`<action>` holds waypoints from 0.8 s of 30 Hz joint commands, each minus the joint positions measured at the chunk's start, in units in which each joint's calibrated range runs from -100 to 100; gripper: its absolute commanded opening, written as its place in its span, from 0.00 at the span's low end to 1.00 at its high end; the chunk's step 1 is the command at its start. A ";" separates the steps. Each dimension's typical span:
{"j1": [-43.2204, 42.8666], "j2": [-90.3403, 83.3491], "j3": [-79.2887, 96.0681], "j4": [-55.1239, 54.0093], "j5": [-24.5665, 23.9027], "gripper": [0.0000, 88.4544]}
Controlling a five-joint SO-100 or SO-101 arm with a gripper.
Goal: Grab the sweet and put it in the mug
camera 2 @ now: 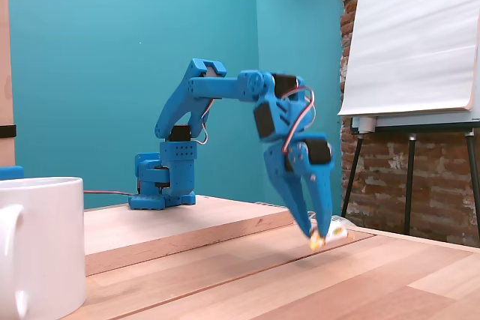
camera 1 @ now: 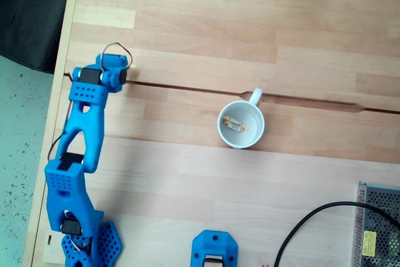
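- Nearest our low fixed camera stands the mug (camera 2: 39, 249), white, at the left edge of the wooden bench (camera 2: 247, 275).
- Beyond it we see the blue arm (camera 2: 225, 95) bent over, its hand (camera 2: 321, 236) pointing down with the fingertips just above the boards.
- We find the hand clamped on the sweet (camera 2: 331, 236), its yellow-gold twists poking out at the fingertips; whether it touches the wood, we cannot tell.
- From the fixed camera above, we see the mug (camera 1: 241, 124) near mid-bench, handle pointing to the upper right, well apart from the arm (camera 1: 84, 136) at the left edge.
- Inside the mug we spot a second wrapped candy (camera 1: 236, 125) lying on the white bottom.
- We note a black cable (camera 1: 312, 223) and a grey mesh box (camera 1: 379, 226) at the lower right corner.
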 commanded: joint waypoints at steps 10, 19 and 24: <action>6.64 -35.18 8.78 3.38 0.49 0.04; 18.76 -46.45 16.46 3.38 0.63 0.04; 26.39 -48.35 19.85 3.38 4.20 0.04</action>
